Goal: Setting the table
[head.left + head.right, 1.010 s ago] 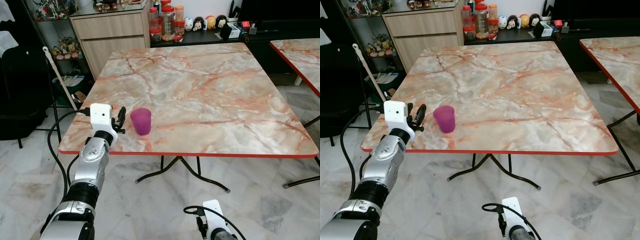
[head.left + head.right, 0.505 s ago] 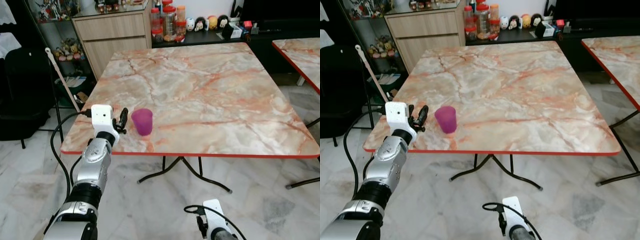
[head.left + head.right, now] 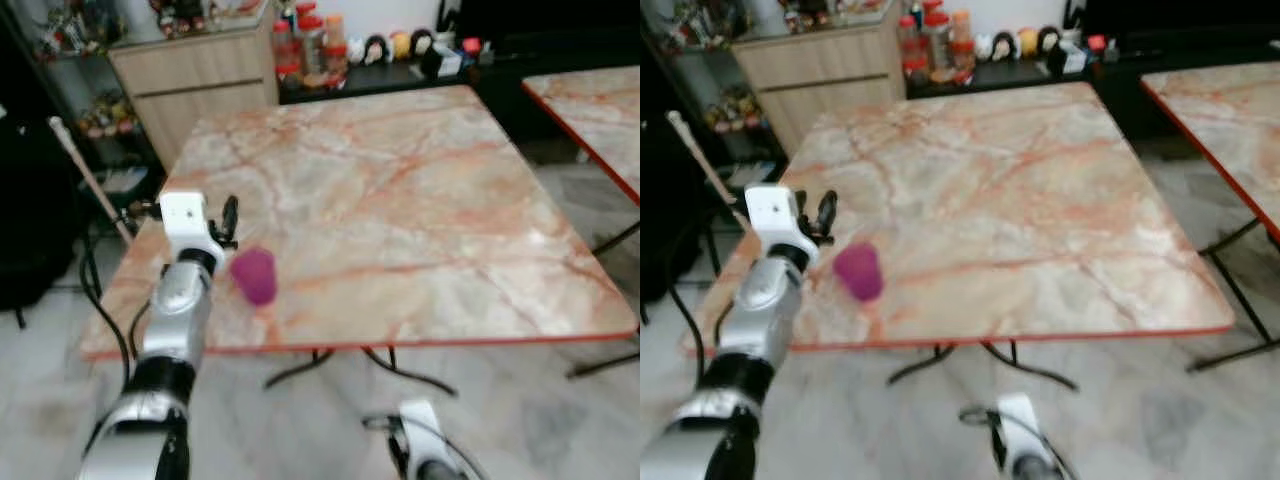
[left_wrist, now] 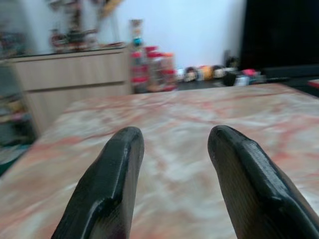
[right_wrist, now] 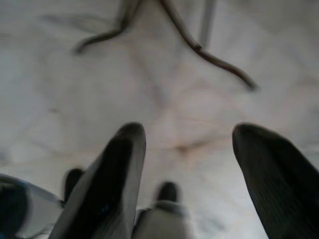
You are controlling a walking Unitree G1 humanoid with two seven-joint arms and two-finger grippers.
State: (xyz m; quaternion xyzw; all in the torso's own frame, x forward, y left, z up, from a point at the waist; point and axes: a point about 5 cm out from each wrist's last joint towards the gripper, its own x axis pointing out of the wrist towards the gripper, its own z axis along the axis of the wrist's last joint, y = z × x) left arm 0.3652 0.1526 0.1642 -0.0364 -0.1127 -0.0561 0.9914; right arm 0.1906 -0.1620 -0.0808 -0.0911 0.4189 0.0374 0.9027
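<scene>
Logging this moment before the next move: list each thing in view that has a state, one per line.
Purple cup: upright on the marble table, near its front left corner, not held.
Left gripper: open, empty, above the table beside the cup.
Right gripper: open, empty, hanging low over the floor.
Cabinet drawers: closed.

Head pair high over the marble table (image 3: 400,200), wrist views low along table and floor (image 5: 164,89).
</scene>
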